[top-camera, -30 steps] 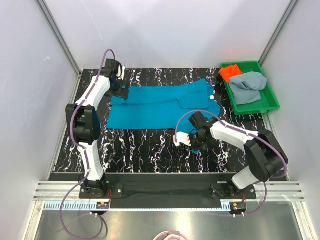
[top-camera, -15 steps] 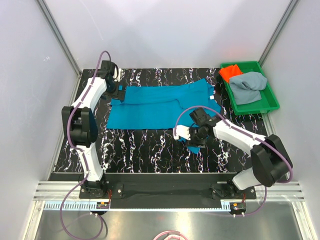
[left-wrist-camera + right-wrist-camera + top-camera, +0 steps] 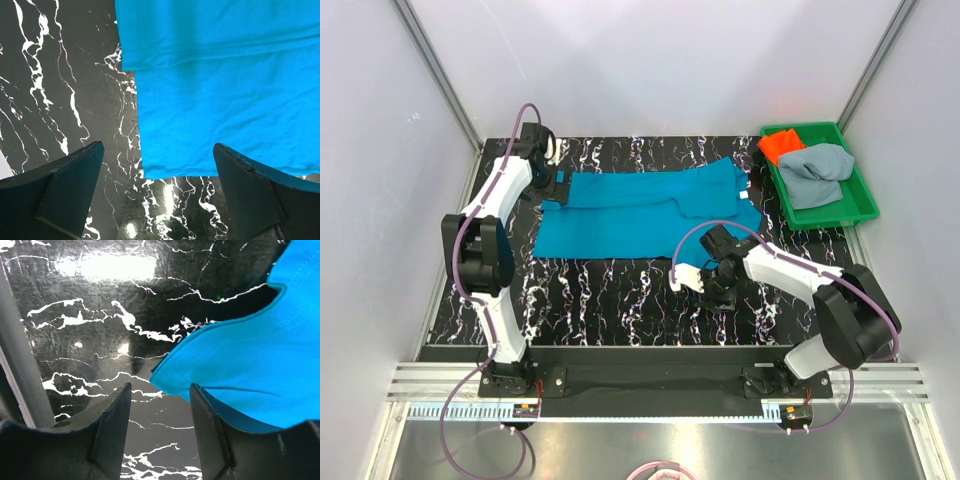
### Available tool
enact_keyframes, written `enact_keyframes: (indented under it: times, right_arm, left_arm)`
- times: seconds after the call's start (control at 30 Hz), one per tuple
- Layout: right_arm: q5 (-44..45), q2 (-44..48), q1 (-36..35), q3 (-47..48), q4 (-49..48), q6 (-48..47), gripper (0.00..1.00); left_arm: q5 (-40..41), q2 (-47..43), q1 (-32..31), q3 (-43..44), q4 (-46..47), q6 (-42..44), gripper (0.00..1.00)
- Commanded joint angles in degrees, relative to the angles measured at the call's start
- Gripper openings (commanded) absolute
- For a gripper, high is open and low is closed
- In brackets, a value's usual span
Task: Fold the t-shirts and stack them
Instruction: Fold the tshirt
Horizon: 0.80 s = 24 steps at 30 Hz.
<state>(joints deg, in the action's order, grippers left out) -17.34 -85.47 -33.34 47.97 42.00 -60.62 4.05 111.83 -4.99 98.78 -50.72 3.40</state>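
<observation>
**Right tool let go of the teal shirt's corner; fold only begun**

At the far left, the left tool (image 3: 157, 150) hung over the left hem of the teal-blue t-shirt (image 3: 640, 215) with its jaws as wide apart as a second before and nothing between them. That arm had only shifted a little along the far edge. From its wrist view I could not tell whether the tips touched the cloth or merely hovered above it. The shirt ran out of that picture at the top and right.

The shirt lay spread across the far middle of the desk (image 3: 610, 300), in much the same outline as a second earlier. A straight edge crossed it lengthwise, likely one layer laid over another, though a seam could not be ruled out.

The real change was further right. The right tool (image 3: 160, 390), shut a second before, stood with its jaws parted and bare desk showing between its fingers (image 3: 112, 425). A pointed corner of teal cloth lay flat just beyond them, gripped by nothing. I judged that corner had been released near the shirt's near-right end, so a fresh grasp was needed before any further fold. From above, the arm hid that corner.

At the far right, the orange-red t-shirt (image 3: 780, 145) and the grey-blue t-shirt (image 3: 817, 172) sat bunched in the green tray (image 3: 865, 208). They were unfolded, with the grey one partly covering the orange one
</observation>
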Motion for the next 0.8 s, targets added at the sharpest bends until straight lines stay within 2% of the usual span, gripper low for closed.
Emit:
enact_keyframes:
  times: [0.0,0.17,0.27,0.4,0.43,0.5,0.67,0.77]
  right_arm:
    - [-2.34,-1.36,-0.14,-0.06,0.54,-0.38,0.57]
    - [-1.12,-4.26,-0.23,-0.06,-1.91,0.24,0.56]
    - [0.37,-5.58,-0.14,-0.59,-3.58,0.06,0.51]
    - [0.82,-5.67,-0.23,-0.68,-4.91,1.38,0.28]
    - [1.17,-5.5,-0.23,-0.51,-5.43,1.99,0.11]
    - [2.22,-4.62,-0.23,0.46,-5.17,3.22,0.0]
    - [5.21,-1.11,-0.23,3.88,-3.94,5.16,0.0]
    - [6.53,0.04,-0.23,6.43,-2.8,6.04,0.0]
  left_arm:
    - [-0.8,-3.55,0.69,-0.08,1.32,0.12,0.99]
    - [-0.98,-3.55,0.95,0.36,1.06,0.12,0.99]
    - [-1.07,-3.64,1.13,0.36,1.06,0.12,0.99]
    - [-0.89,-3.55,1.22,0.27,1.06,0.12,0.99]
    - [-0.8,-3.55,1.3,0.01,1.06,0.29,0.99]
    - [-0.89,-4.33,1.48,-1.13,0.71,0.29,0.99]
    - [-5.53,-4.17,4.89,-4.2,-3.68,-1.81,0.98]
    - [-11.06,-3.2,8.06,-5.53,-4.47,-3.22,0.91]
